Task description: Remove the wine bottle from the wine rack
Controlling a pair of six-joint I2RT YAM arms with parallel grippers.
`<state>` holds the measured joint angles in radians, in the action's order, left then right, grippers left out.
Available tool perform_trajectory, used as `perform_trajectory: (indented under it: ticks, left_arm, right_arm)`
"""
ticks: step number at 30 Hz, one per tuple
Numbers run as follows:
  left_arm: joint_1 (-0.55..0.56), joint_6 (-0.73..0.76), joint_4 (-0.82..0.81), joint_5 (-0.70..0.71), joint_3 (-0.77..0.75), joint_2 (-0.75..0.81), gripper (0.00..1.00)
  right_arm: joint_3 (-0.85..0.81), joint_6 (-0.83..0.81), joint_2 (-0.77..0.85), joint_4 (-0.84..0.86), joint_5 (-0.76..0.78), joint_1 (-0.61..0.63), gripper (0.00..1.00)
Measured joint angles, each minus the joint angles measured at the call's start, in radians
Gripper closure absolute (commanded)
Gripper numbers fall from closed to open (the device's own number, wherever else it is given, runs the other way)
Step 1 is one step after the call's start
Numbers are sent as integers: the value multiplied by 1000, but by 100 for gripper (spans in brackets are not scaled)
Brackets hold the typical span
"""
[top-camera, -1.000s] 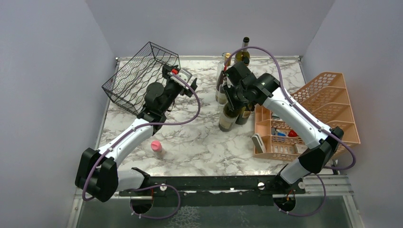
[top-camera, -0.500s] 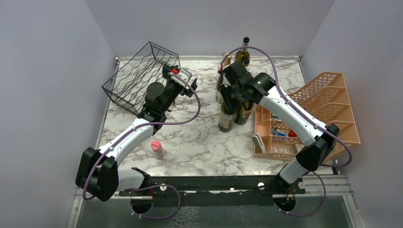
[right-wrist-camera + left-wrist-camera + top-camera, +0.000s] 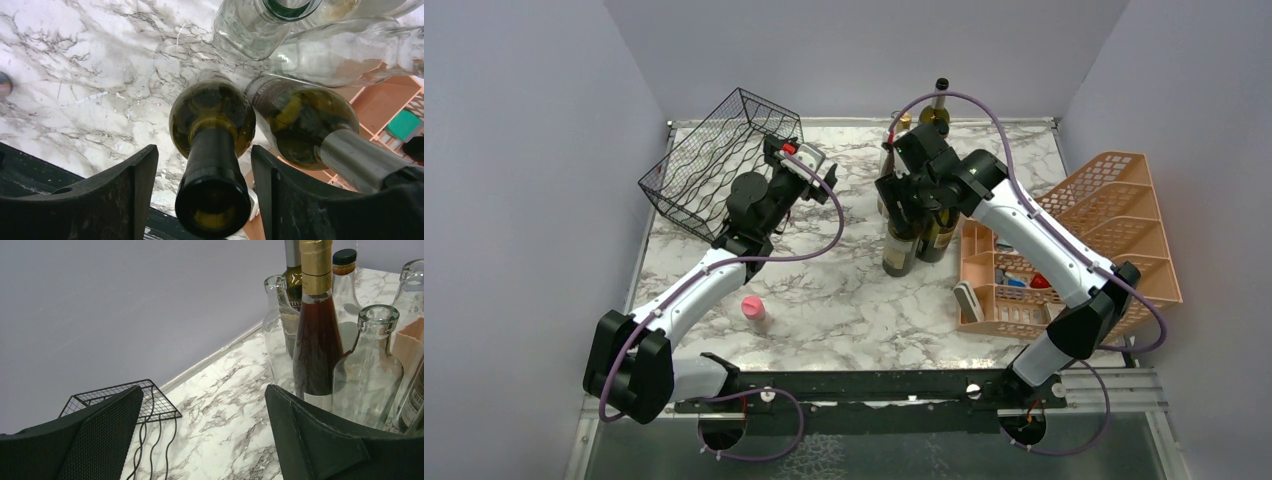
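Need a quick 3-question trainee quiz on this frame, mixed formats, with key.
1. Short answer: which arm has its open jaws next to the black thin-wire rack?
2. True or false: the dark green glass wine bottle stands upright on the white marble table.
3. Pick one: what sits between the right arm's jaws? A, that bottle's neck. B, a wire of that rack. C, nothing.

Key: 1 left; 2 true; 3 A.
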<state>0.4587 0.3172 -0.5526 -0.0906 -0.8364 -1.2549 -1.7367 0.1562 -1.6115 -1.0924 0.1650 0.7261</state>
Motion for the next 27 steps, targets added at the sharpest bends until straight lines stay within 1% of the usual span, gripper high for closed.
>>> perform_trajectory:
  ticks: [3,6,10,16,19,23,27]
  left_arm:
    - [-3,-2,0,-6,0,0,1]
    - [-8,-3,0,-10,0,0,1]
    - [-14,-4,0,-11,0,0,1]
    - [-18,2,1,-10,0,25,1]
    - [-18,6,3,-2,0,62,1]
    - [-18,-13,29,25,-9,153,1]
    - [-18,-101,131,53,-100,243,1]
  right_arm:
    - [-5,-7,22,1,-15,0,21]
    - [0,-18,82,21,-25,-1,16]
    - [37,-28,217,82,-21,-1,11]
    - [101,-47,404,203,26,-1,0]
    - [150,-64,490,272,78,-1,0]
    - [224,-100,638,374,151,-1,0]
    - [285,-136,798,482,200,-1,0]
